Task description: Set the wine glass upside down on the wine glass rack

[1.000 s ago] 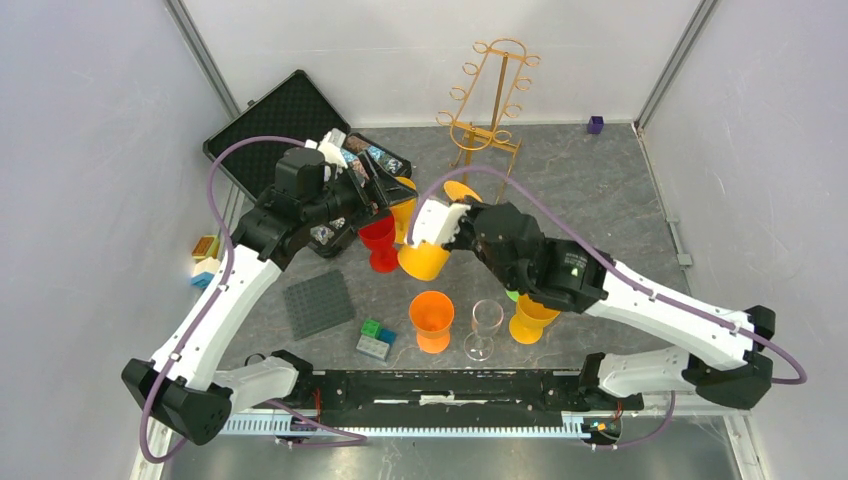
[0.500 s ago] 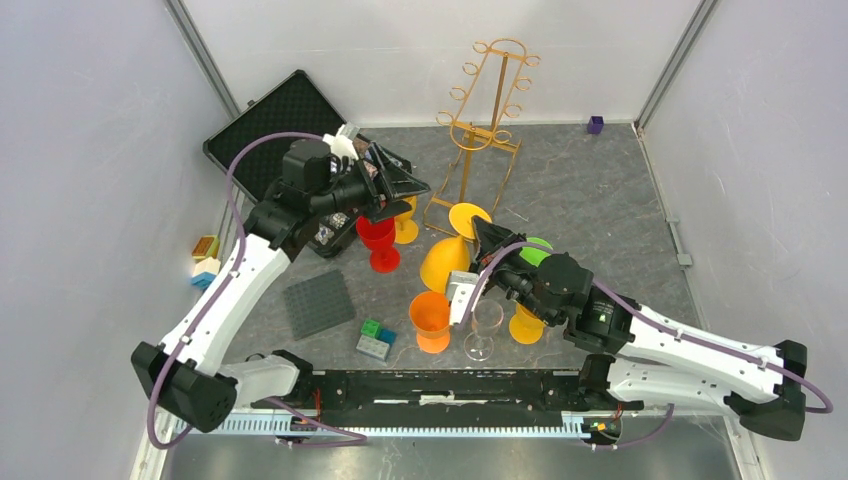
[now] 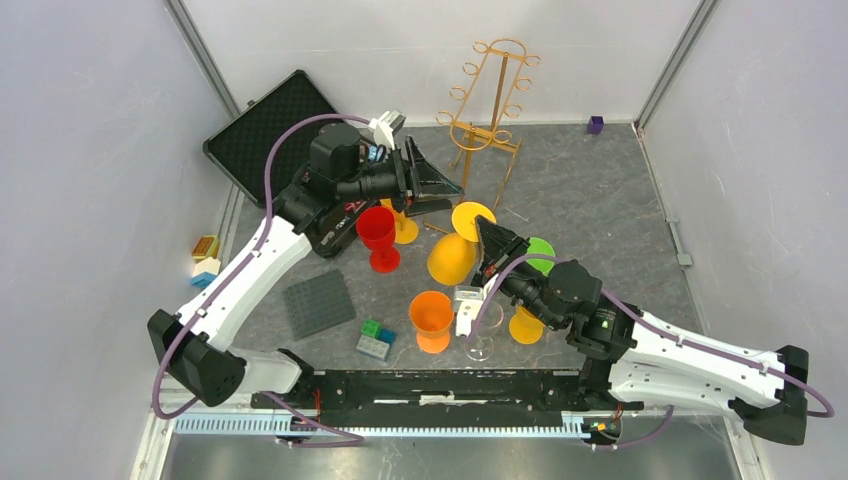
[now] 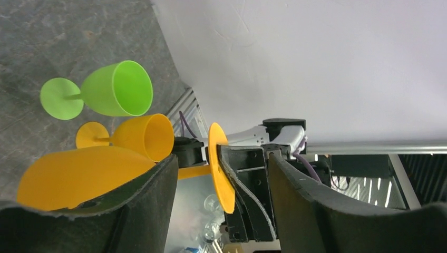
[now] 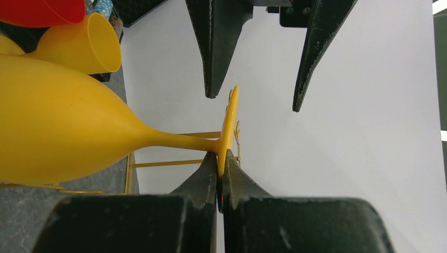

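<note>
The right fingers (image 5: 219, 159) are pressed together on the rim of the wine glass (image 5: 63, 138) foot, holding it upside down above the middle of the table (image 3: 600, 200), bowl below and foot on top. The left fingers (image 3: 455, 197) are spread and hold nothing, one on each side of that foot disc without touching it. The wine glass rack (image 3: 497, 95) stands at 12 o'clock, apart from the glass.

It looks like a handover. To my eye the left arm wants the disc or the stem squarely between its pads, clear of the right arm's pinch point. The right should let go only once that grip is firm. The foot is thin and smooth, so a slanted bite may let it swivel.
</note>
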Robot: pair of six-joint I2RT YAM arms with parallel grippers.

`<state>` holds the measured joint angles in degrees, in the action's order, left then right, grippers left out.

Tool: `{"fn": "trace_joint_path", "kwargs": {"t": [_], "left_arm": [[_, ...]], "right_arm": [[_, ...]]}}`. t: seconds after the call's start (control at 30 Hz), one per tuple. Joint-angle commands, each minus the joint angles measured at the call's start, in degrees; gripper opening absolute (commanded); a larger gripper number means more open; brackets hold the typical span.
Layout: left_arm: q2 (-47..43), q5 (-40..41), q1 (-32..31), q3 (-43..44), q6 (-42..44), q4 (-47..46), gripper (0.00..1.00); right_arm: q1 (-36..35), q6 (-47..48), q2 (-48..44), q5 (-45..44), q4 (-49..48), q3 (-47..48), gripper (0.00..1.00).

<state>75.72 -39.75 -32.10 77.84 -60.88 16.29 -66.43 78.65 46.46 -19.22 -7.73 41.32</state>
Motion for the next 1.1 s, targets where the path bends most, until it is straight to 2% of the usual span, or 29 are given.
{"fn": "trace_joint_path", "kwargs": {"t": [0.0,0.27,0.43,0.53,0.63,0.87,0.9,0.97,1.07], "left_arm": [[1.25,-4.45,-1.38,2.6,-1.56,-2.76,0.66],[2.66,-6.02,-2.7,2.75,-1.21,-2.14,0.52],[3.88,-6.26,-3.47,4.08,0.85,1.07,0.39],[4.34,-6.35,-3.98,4.62,1.82,2.25,0.25],[4.52,-6.42,-4.11,4.86,2.04,2.25,0.03],[4.09,-4.58,-4.11,5.21,3.31,2.85,0.02],[4.1,-4.4,-4.11,5.14,3.4,2.95,0.02],[4.03,-3.91,-4.11,5.13,3.62,3.11,0.02],[3.22,-1.64,-4.11,5.39,4.6,3.84,0.02]], "right_arm": [[-0.27,3.61,-0.54,0.62,-4.0,-0.01,0.0],[-0.27,5.03,0.46,0.37,-4.58,0.05,0.0],[-0.27,5.03,0.83,-0.03,-5.28,-0.26,0.0],[-0.27,5.16,0.87,-0.28,-5.57,-0.56,0.0],[-0.27,5.17,0.82,-0.73,-5.98,-0.89,0.0],[-0.27,3.22,0.73,-1.3,-5.52,-1.33,0.01],[-0.27,1.79,0.73,-1.58,-5.46,-1.33,0.08],[-0.27,-2.84,0.89,-2.64,-5.0,-0.62,0.32],[-0.27,-8.26,1.67,-4.2,-1.38,1.93,0.58]]}}
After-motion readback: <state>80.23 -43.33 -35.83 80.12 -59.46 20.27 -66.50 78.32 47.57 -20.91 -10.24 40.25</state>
